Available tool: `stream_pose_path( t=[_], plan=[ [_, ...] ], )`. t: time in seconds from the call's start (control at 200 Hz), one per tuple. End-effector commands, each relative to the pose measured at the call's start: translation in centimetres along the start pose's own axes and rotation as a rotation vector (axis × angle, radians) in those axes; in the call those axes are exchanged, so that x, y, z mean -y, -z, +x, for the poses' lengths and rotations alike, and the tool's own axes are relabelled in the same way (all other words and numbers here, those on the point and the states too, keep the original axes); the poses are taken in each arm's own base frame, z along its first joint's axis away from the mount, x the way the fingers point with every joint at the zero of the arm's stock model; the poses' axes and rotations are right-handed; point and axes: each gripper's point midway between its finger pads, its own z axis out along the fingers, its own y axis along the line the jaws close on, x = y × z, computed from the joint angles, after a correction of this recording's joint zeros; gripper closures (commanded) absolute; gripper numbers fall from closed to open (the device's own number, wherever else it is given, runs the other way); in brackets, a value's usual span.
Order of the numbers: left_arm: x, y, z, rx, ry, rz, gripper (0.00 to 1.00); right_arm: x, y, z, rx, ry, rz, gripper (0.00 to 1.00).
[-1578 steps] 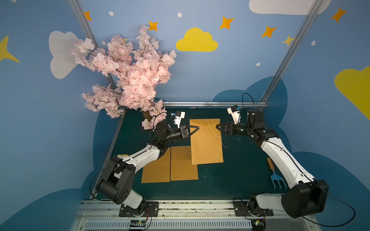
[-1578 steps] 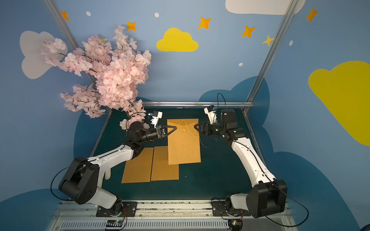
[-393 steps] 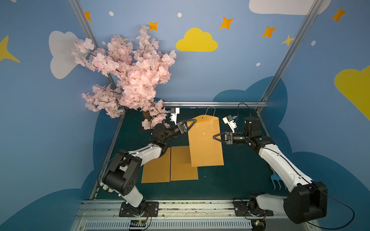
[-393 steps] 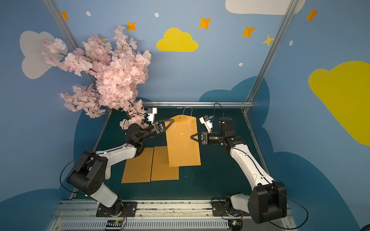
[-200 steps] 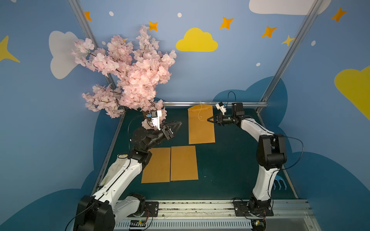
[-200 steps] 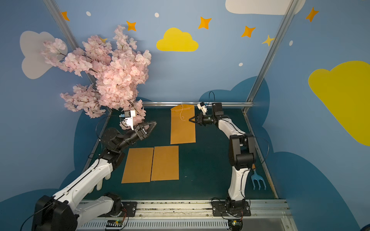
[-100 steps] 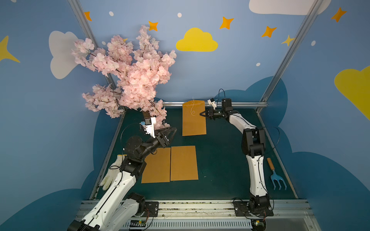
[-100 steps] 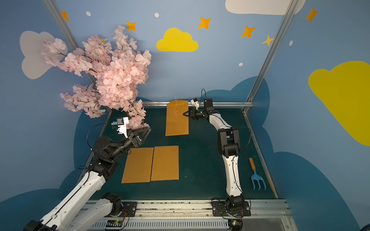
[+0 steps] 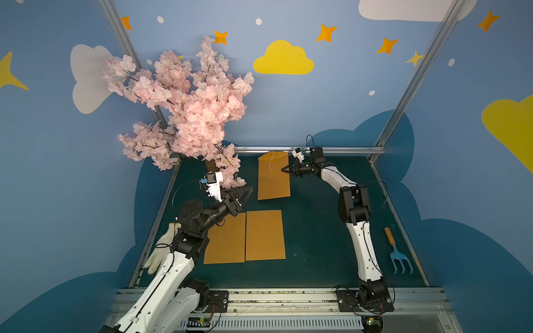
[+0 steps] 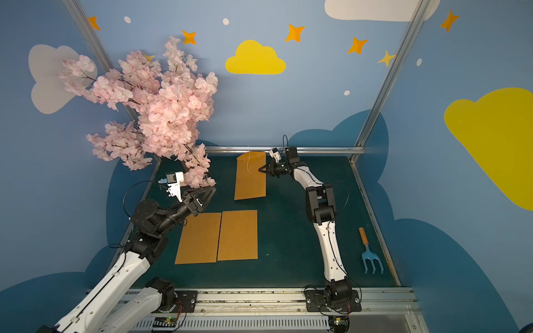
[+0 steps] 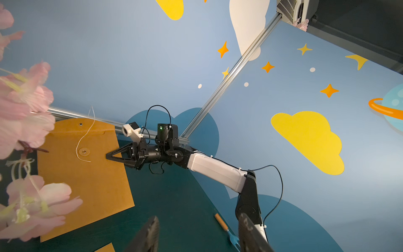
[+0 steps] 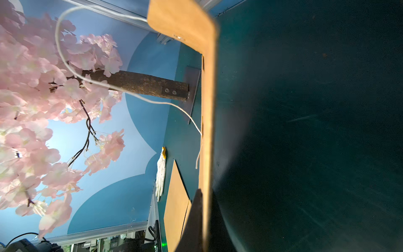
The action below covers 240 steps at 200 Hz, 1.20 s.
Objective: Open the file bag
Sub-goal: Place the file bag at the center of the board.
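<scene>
My right gripper [image 9: 283, 170] is clamped tight on the right edge of the file bag [image 9: 273, 181], which lies in the upper middle of a top view; its flap [image 9: 272, 157] reaches the back rail [image 9: 346, 150]; the string [image 11: 85, 134] trails loose from the flap; I cannot tell whether anything is inside; my left gripper [image 9: 248, 191] hangs left of the bag, fingers apart, gripping nothing; two flat envelopes [image 9: 264, 235] lie side by side in the lower middle.

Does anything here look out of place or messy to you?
Yes: one file bag sits apart from the neat pair of envelopes, up by the back rail, pinched at its edge by the right gripper, its string hanging loose.
</scene>
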Motion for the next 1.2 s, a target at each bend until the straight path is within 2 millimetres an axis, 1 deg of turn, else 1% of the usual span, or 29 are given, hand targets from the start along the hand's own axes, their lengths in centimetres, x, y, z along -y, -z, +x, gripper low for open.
stream_pose_path(
  t=[0.0, 0.125, 0.31, 0.441, 0.641, 0.916, 1.026, 1.196],
  plan=[
    [-0.1, 0.3, -0.1, 0.007, -0.011, -0.007, 0.42, 0.9, -1.1, 0.4, -0.016, -0.054, 0.007, 1.0],
    [-0.2, 0.3, 0.0, 0.005, -0.013, -0.013, 0.42, 2.0, -1.8, 0.4, -0.01, -0.083, 0.014, 1.0],
    [-0.3, 0.4, 0.1, 0.004, -0.017, -0.018, 0.42, 2.6, -2.5, 0.2, -0.021, -0.11, 0.014, 1.0],
    [-0.4, 0.5, 0.1, 0.002, -0.013, -0.019, 0.42, 3.0, -2.6, 0.1, -0.016, -0.122, 0.018, 0.98],
    [-0.3, 0.5, 0.1, 0.004, -0.014, -0.019, 0.42, 3.7, -2.5, 0.0, -0.01, -0.139, 0.021, 0.89],
    [-0.5, 0.6, 0.2, 0.004, -0.016, -0.022, 0.42, 3.9, -1.9, -0.5, 0.004, -0.15, 0.024, 0.78],
    [-0.3, 0.6, 0.1, 0.007, -0.019, -0.019, 0.42, 4.0, -1.7, -0.5, 0.006, -0.155, 0.036, 0.69],
    [-0.3, 0.7, 0.1, 0.006, -0.022, -0.017, 0.42, 4.2, -1.0, -0.9, 0.026, -0.154, 0.065, 0.6]
  ],
)
